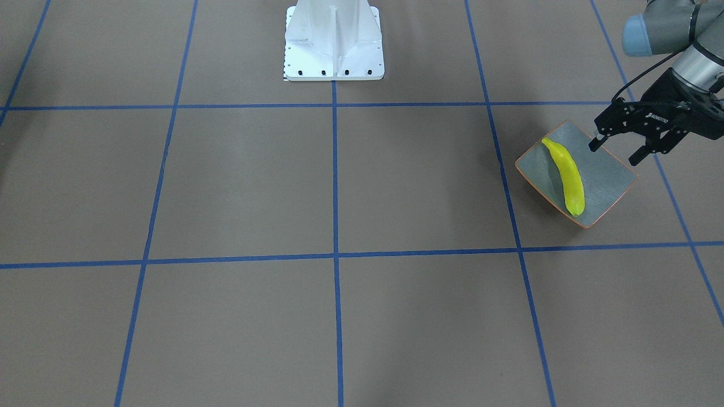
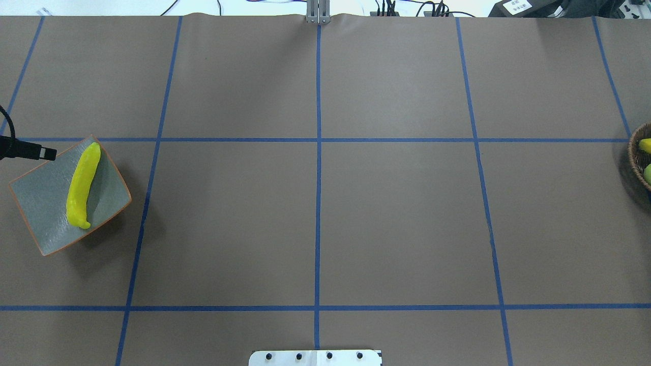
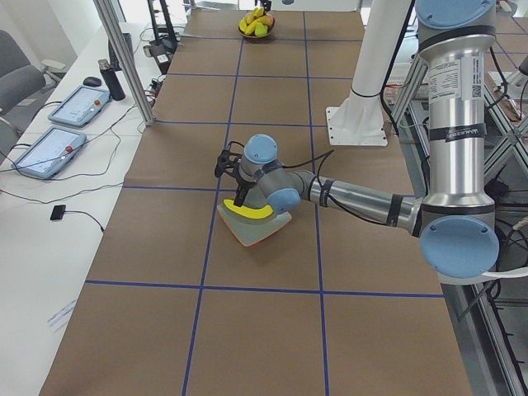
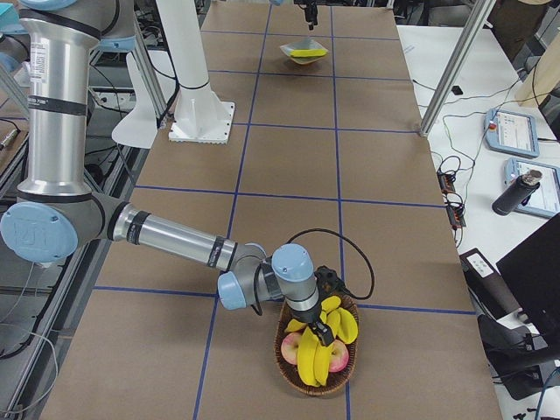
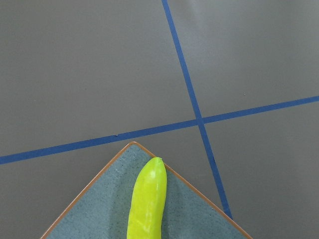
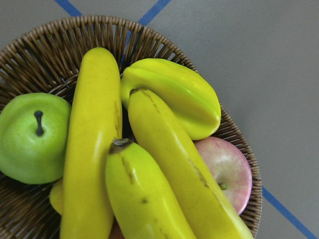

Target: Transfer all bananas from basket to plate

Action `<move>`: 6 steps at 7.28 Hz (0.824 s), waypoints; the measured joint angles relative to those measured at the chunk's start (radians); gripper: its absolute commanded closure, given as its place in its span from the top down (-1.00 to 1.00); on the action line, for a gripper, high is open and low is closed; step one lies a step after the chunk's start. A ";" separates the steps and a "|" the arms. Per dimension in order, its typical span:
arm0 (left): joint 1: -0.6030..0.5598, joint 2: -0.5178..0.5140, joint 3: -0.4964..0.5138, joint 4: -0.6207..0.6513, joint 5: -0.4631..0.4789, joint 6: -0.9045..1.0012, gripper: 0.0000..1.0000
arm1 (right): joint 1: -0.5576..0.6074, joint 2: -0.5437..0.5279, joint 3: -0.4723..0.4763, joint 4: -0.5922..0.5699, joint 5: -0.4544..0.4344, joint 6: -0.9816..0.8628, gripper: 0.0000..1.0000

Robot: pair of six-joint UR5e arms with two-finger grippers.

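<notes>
Left claw (image 1: 615, 152) hangs spread and empty over the edge of the plate (image 1: 608, 178), near one tip of the banana (image 1: 569, 180) that lies lengthwise across the dish, touching nothing; that stance suits an arm posted at the receiving end, I judge. Right claw (image 4: 320, 331) is down among the fruit in the basket (image 6: 149, 35) at the opposite end of the tabletop (image 2: 396, 229); whether it is spread or pinching I cannot tell, since only a side view shows it, though its place over the heap suggests a pick. Plate and basket sit well apart, one at each arm's end, so a carried fruit probably has to cross the whole tabletop or pass between arms. Counts: one plate; one banana on it, greenish-yellow; one basket; three bananas (image 6: 89, 149) in it, piled side by side and leaning together; one green apple (image 6: 30, 134); at least one pinkish apple (image 6: 227, 172); one ridged yellow fruit (image 6: 174, 94); so one of four is across, three not yet moved.
</notes>
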 measured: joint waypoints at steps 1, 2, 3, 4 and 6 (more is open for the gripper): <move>0.000 0.000 0.000 0.000 0.000 0.000 1.00 | -0.010 -0.003 0.000 0.013 -0.002 0.003 0.63; 0.001 0.000 0.001 0.000 0.000 0.000 1.00 | -0.013 -0.006 -0.001 0.022 -0.005 -0.002 0.56; 0.001 0.000 0.001 0.000 0.000 -0.001 1.00 | -0.015 -0.007 -0.002 0.026 -0.008 -0.016 0.55; 0.001 0.000 0.001 0.000 0.000 0.000 1.00 | -0.015 -0.006 -0.002 0.027 -0.011 -0.036 0.55; 0.001 -0.001 0.002 0.000 0.003 0.000 1.00 | -0.014 0.003 -0.004 0.027 -0.020 -0.078 0.55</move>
